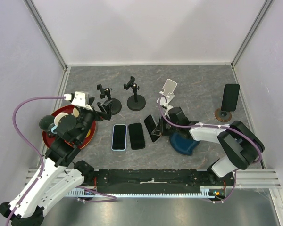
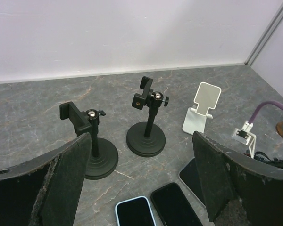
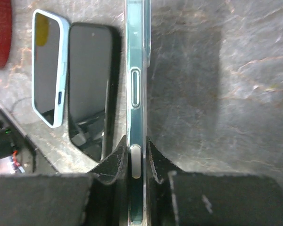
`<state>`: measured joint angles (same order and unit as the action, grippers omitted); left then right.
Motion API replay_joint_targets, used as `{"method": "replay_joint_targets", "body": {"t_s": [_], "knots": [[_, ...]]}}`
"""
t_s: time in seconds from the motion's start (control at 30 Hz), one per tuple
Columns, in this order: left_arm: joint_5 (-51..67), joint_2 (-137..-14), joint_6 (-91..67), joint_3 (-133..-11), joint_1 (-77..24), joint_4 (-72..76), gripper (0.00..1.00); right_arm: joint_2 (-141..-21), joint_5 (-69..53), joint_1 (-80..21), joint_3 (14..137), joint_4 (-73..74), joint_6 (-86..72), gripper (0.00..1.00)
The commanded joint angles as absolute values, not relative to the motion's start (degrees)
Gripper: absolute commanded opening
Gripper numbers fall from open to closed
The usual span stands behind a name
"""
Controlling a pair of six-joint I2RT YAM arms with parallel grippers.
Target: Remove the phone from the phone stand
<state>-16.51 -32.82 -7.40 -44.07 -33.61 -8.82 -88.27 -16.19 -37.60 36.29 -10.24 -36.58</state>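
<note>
Phone (image 3: 134,84) edge-on, clamped between right pincer (image 3: 136,147) pads.

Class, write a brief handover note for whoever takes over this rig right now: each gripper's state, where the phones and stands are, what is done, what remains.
Left gripper: open, empty, by a black stand.
Right gripper: shut on a phone, held on edge beside a blue-cased phone and a black phone lying flat on the table.
Done: that stand, the other black stand and the white stand are empty.
Left: set the held phone down; probably then lift the last phone off the far-right stand.
</note>
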Motion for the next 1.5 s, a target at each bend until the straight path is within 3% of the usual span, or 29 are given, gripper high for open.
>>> {"method": "replay_joint_targets", "body": {"t_s": [0.0,0.4,0.57,0.67,0.7,0.77,0.9,1.0,1.1,1.2,1.27,1.47], "knots": [[-16.3,-32.7,-4.7,-44.5,-32.2,-7.1,0.94,-88.9,-23.5,-37.5,33.5,-24.2,-45.5,0.00],[-14.4,-32.5,-6.3,-44.3,-30.1,-7.6,0.94,-100.5,-23.0,-45.1,30.3,-52.2,-61.7,0.00],[-14.0,-33.0,-6.6,-44.4,-29.4,-7.8,0.94,-101.3,-18.5,-48.0,31.0,-51.0,-62.1,0.00],[-13.9,-33.2,-6.7,-44.4,-29.2,-8.0,0.94,-99.3,-15.6,-47.8,30.3,-46.7,-60.5,0.11],[-13.9,-33.1,-6.7,-44.4,-29.2,-8.0,0.94,-98.7,-14.9,-47.8,30.4,-42.8,-59.3,0.22],[-13.9,-33.1,-6.8,-44.4,-29.0,-8.0,0.94,-96.6,-13.5,-47.8,30.2,-40.3,-57.6,0.30],[-13.4,-33.1,-7.2,-44.4,-28.7,-7.9,0.94,-93.9,-11.9,-47.8,29.7,-34.5,-55.2,0.57],[-13.0,-33.2,-7.6,-44.5,-28.5,-7.8,0.94,-92.7,-11.9,-47.8,30.3,-31.2,-53.3,0.69],[-12.9,-33.2,-7.6,-44.5,-28.4,-8.0,0.94,-91.8,-12.1,-47.9,32.1,-26.0,-51.1,0.79],[-12.9,-32.9,-7.7,-44.6,-28.4,-8.2,0.94,-90.0,-10.8,-47.8,33.7,-19.7,-47.3,0.83],[-12.9,-32.6,-8.0,-44.7,-28.4,-8.6,0.94,-87.7,-8.5,-47.8,34.1,-15.5,-44.6,0.83],[-13.4,-29.0,-10.5,-45.1,-28.3,-12.8,0.94,-80.2,2.8,-47.8,38.4,-1.1,-34.7,0.98]]}}
